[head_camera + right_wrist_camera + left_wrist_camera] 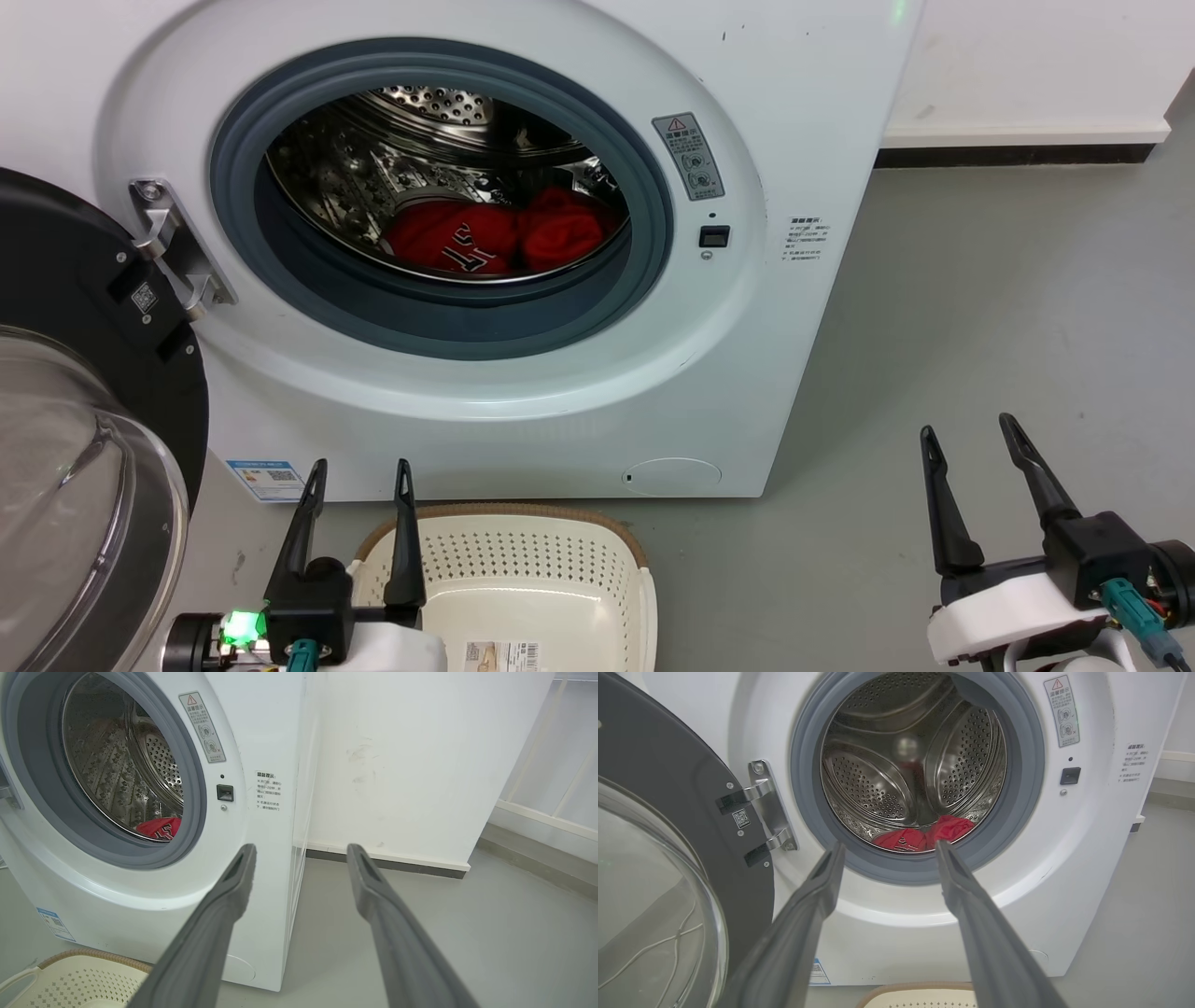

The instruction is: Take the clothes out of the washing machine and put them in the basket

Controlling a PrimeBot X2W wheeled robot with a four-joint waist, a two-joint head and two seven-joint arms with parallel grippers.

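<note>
**Left claw (362, 464) and right claw (966, 427): both spread wide, nothing held**

Neither of my claws has hold of anything. The left one hangs by the left rim of the basket (523, 551), and the right one sits at four o'clock over bare floor (934, 308). The washing machine (523, 411) stands at twelve o'clock with its door (56, 280) swung out to nine. Both clothes lie at six o'clock on the drum (411, 149) floor. The jersey (448, 238) is on the left, touching the plain red garment (560, 233) on its right. The basket stands at six o'clock, just in front of the machine's foot.

I judge the step in hand to be the first reach, and my left claw is the better choice. Along its fingers I see the red heap almost between the tips. I should:

- Go in over the grey door ring (448, 322) at its six o'clock lip.
- Keep away from the hinge (173, 247) at nine.
- Pinch a thick fold of cloth rather than scrape steel.
- Lift clear of the lip before drawing back, or the soft fabric may drag and catch there.
</note>
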